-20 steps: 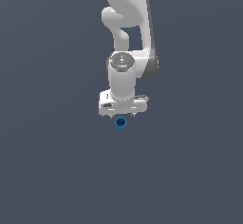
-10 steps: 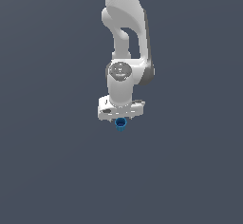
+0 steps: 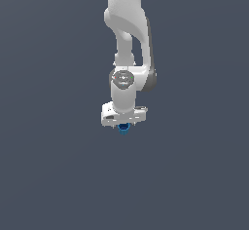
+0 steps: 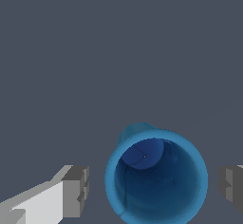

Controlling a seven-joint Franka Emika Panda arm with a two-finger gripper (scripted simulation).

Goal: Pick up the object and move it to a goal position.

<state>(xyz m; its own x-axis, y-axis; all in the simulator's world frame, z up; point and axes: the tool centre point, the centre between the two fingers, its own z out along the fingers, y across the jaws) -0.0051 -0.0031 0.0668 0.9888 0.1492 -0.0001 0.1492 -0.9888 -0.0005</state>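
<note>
My gripper (image 4: 154,185): spread wide, a grey finger pad (image 4: 76,190) on each side of the cup, clear gaps, no contact.
Blue cup (image 4: 156,178): upright between my fingers, hollow facing the wrist.

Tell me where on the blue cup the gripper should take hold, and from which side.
Grip the blue cup across its outer wall near the rim, coming straight down from above. It stands upright with its hollow top facing the wrist camera, and its round wall sits between the two fingers, with a gap on each side, so the open gripper can probably just close.
</note>
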